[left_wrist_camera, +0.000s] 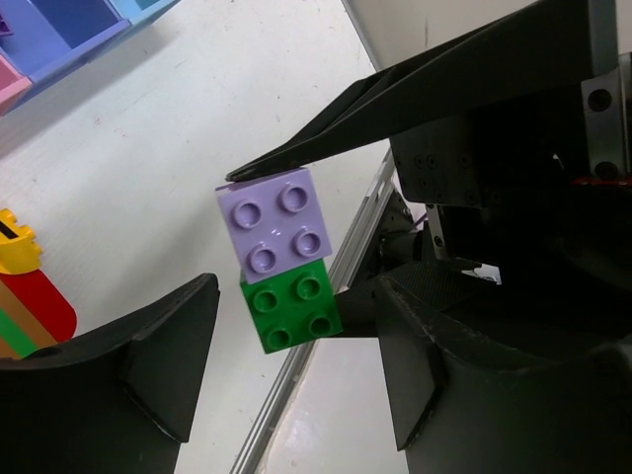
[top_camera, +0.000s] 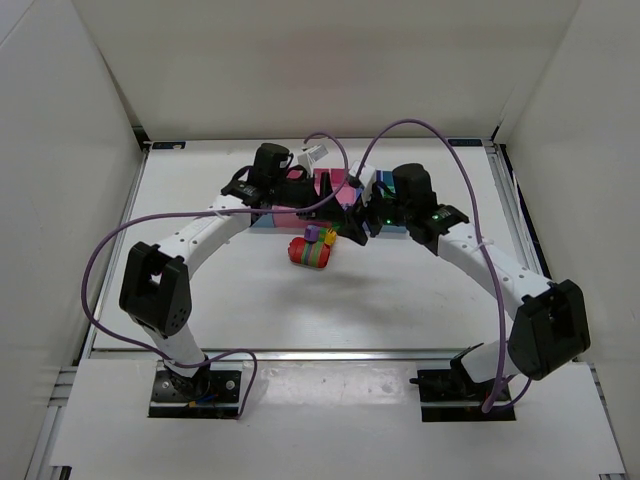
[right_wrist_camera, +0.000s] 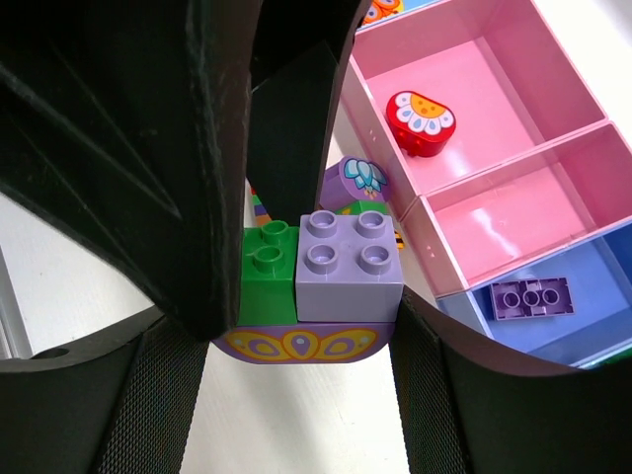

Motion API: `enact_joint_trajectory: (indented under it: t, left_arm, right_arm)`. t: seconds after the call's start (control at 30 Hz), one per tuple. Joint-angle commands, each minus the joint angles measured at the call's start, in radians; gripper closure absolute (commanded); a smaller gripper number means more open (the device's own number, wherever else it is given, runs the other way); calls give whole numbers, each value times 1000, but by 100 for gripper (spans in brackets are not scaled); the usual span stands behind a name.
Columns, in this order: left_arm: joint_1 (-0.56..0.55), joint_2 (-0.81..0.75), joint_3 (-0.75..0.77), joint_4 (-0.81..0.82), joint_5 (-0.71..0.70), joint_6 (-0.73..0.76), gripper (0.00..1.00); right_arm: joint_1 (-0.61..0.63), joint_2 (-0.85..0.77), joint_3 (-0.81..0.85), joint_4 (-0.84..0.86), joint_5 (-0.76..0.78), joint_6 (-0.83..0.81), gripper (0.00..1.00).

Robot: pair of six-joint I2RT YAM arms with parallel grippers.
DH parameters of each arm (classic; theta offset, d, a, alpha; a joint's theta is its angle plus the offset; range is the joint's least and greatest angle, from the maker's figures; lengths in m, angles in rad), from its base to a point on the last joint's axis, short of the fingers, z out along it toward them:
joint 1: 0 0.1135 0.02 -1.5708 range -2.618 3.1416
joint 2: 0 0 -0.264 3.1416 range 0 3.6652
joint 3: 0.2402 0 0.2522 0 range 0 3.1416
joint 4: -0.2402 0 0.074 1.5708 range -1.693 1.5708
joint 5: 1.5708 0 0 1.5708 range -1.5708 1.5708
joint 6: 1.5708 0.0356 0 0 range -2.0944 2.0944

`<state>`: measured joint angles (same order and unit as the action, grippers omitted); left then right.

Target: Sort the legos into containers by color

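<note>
Lilac-green chunk (right_wrist_camera: 351,259) held above the table (top_camera: 420,300)
Right jaws grip it near the far-edge bins (right_wrist_camera: 513,212); left jaws stand apart around it

Purple + green chunk (right_wrist_camera: 321,286), curvy purple bottom, up in the air. Lego pile (top_camera: 311,250) on table, just near of the bins (top_camera: 332,183). Red flower piece (right_wrist_camera: 420,121) in pink bin (right_wrist_camera: 513,79); flat purple piece (right_wrist_camera: 531,297) in dk blue bin (right_wrist_camera: 592,267).

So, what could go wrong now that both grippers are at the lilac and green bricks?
1. The lilac brick and green brick sit nearer one finger of the open left gripper; closing may twist them out of the right gripper's hold.
2. A brick pulled loose could drop onto the table, missing the bins.
</note>
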<state>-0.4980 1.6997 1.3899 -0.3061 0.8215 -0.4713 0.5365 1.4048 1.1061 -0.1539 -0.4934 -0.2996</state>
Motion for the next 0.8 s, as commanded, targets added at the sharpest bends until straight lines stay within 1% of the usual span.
enact_joint_trajectory:
  t: [0.0,0.03,0.07,0.13,0.23,0.27,0.33,0.4,0.47,0.53,0.57,0.6,0.63,0.67,0.7,0.77]
  left_arm:
    - [-16,-28,37,21,5,0,27]
    - [-16,-26,38,28,8,-3,29]
    - [-14,-23,40,35,11,-4,33]
    - [-16,-21,41,38,14,-7,38]
    - [-14,-21,35,53,24,-15,54]
    - [-16,-23,32,59,30,-18,65]
    - [-14,-26,24,71,33,-23,78]
    - [-16,-31,15,85,36,-24,87]
    - [-16,-37,9,105,45,-35,90]
    - [-16,-43,-2,123,48,-43,90]
    - [-14,-44,-3,139,54,-49,90]
    - [-16,-48,-5,139,56,-53,90]
    - [-16,-49,-3,142,57,-53,90]
    - [-14,-49,-2,144,59,-55,90]
    - [-13,-52,-2,151,62,-58,90]
    - [-4,-54,-6,165,76,-73,90]
  right_arm:
    - [11,14,52,51,-17,-6,100]
    - [13,19,52,51,-19,-6,100]
    - [16,19,54,54,-19,-6,100]
    - [20,20,54,57,-19,-6,100]
    - [20,22,52,60,-17,-6,100]
    - [22,20,52,60,-14,-6,100]
    - [19,19,46,60,-11,-9,100]
    - [20,14,40,59,-7,-10,100]
    - [23,11,31,56,-7,-15,100]
    - [20,5,23,54,-4,-15,100]
    - [20,0,17,54,3,-12,98]
    - [20,-1,14,54,9,-10,91]
    - [20,-1,9,57,13,-7,80]
    - [20,-7,5,57,19,-6,61]
    - [20,-10,0,54,33,-7,52]
    - [20,-20,-12,47,45,-10,38]
